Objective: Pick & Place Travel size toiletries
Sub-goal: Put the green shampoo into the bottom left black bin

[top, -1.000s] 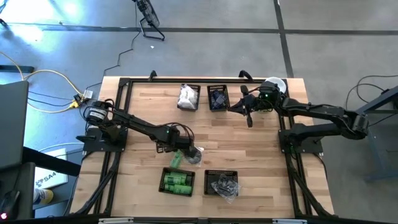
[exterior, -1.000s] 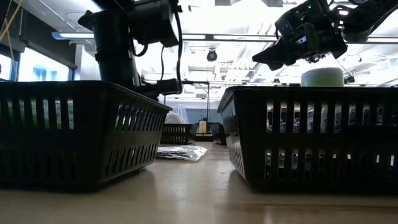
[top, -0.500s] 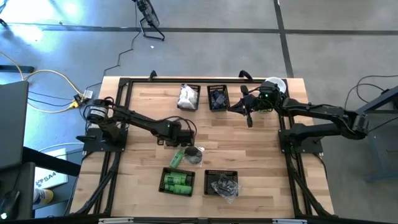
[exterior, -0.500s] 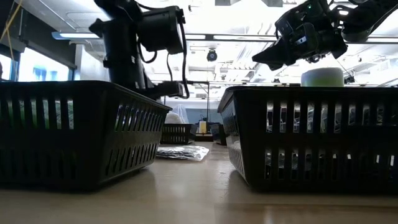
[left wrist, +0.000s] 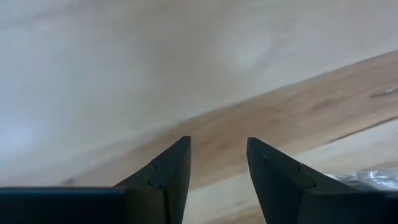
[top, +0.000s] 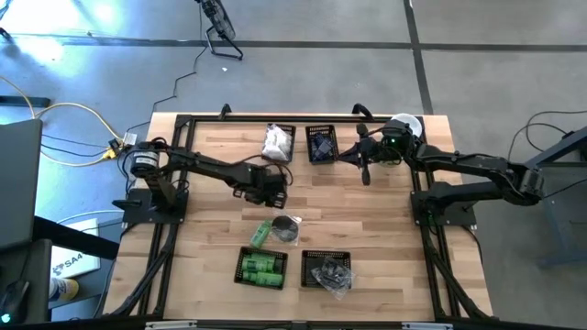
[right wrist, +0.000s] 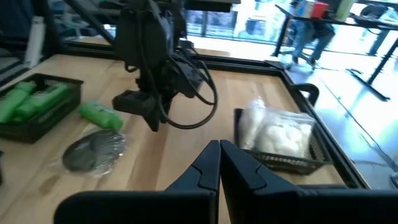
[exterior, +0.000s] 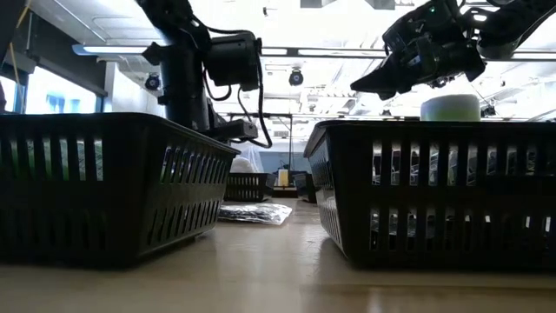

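My left gripper (top: 272,192) hangs over bare wood in the table's middle, pointing down, open and holding nothing (left wrist: 217,146). Just nearer than it, a green bottle (top: 261,233) lies on its side on the table. Beside the bottle lies a grey disc in clear wrap (top: 287,227). The right wrist view shows both, the bottle (right wrist: 101,115) and the disc (right wrist: 93,149), below the left gripper (right wrist: 145,115). My right gripper (top: 365,172) is shut and raised near the far right, beside the far baskets (right wrist: 219,152).
Two black baskets stand near the front edge, one with green bottles (top: 261,268), one with dark wrapped pieces (top: 327,272). Two more stand at the far edge, with white packets (top: 278,143) and dark pieces (top: 321,144). A pale-green cylinder with white lid (top: 404,124) stands far right.
My left gripper has moved from above the green bottle and disc toward the table's far edge, rolling its wrist as it went. The bottle and the disc lie where they were. My right arm has kept still.
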You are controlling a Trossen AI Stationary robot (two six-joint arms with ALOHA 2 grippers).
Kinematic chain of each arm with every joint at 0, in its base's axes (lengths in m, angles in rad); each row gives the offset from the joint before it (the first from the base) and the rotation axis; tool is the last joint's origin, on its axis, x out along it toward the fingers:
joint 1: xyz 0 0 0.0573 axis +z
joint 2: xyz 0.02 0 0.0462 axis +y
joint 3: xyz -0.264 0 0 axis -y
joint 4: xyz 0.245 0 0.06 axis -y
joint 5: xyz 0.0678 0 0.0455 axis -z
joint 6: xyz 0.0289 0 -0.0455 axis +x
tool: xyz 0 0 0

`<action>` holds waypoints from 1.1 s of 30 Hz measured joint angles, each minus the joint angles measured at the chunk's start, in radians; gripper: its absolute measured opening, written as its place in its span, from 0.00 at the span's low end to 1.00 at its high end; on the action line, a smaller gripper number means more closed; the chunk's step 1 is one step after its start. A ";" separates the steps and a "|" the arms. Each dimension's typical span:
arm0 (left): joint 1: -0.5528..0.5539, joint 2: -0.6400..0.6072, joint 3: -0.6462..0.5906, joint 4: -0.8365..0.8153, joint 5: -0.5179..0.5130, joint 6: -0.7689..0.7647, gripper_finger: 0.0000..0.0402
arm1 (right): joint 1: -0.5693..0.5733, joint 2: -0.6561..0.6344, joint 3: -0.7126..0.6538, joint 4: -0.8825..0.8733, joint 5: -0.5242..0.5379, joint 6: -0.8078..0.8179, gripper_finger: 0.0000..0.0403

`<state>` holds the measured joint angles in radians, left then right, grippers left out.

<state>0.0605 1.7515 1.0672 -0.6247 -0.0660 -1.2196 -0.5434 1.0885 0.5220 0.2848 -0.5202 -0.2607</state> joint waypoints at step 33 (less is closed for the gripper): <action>-0.010 -0.005 0.153 -0.136 0.105 0.252 0.38 | 0.000 0.000 0.000 0.014 0.054 0.020 0.01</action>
<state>0.0508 1.7470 1.2203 -0.7610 0.0388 -0.9678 -0.5430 1.0885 0.5224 0.2990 -0.4664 -0.2403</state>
